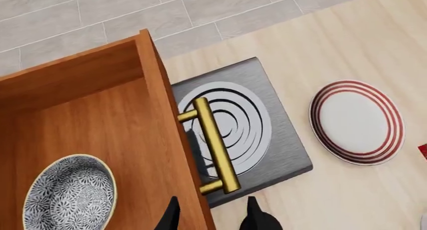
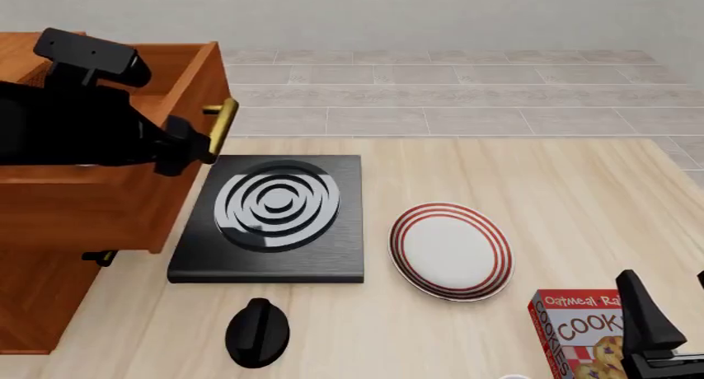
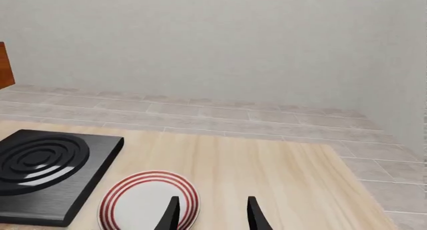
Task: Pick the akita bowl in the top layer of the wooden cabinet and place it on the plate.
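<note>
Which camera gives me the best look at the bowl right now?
The left wrist view: the bowl sits in the open top drawer, seen from above with its speckled inside showing, cut off only at the picture's edge. In the front view the left arm and the drawer's wall hide it. The right wrist view does not reach it at all.

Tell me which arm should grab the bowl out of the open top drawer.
Probably left. The left gripper hangs open by the handle of the open top layer that holds the akita bowl; the right gripper is over by the plate.
</note>
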{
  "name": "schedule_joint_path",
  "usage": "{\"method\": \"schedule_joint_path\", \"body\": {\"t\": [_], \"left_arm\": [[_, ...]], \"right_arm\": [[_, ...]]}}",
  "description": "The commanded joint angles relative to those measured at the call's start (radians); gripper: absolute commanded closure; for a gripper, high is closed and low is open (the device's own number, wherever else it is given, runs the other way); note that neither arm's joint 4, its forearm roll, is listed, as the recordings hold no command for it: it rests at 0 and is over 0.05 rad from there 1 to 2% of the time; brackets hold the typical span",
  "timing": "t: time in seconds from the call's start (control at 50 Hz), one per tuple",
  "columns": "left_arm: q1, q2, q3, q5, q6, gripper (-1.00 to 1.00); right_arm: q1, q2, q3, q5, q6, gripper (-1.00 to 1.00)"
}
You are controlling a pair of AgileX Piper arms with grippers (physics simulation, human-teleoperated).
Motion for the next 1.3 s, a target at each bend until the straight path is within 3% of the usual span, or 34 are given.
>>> {"method": "schedule_joint_path", "body": {"t": [0.02, 0.7, 1.3], "left_arm": [[-0.054, 0.028, 0.019, -0.017, -0.016, -1.0], [-0.136, 0.059, -0.04, 0.005, -0.09, -1.0], [-0.031, 0.069, -0.309, 0.11, -0.022, -1.0]], "right_arm": [[-0.004, 0.0, -0.003, 0.001, 0.0, -1.0], [-0.007, 0.0, -0.006, 0.001, 0.003, -1.0], [-0.005, 0.0, -0.008, 0.001, 0.001, -1.0]]}}
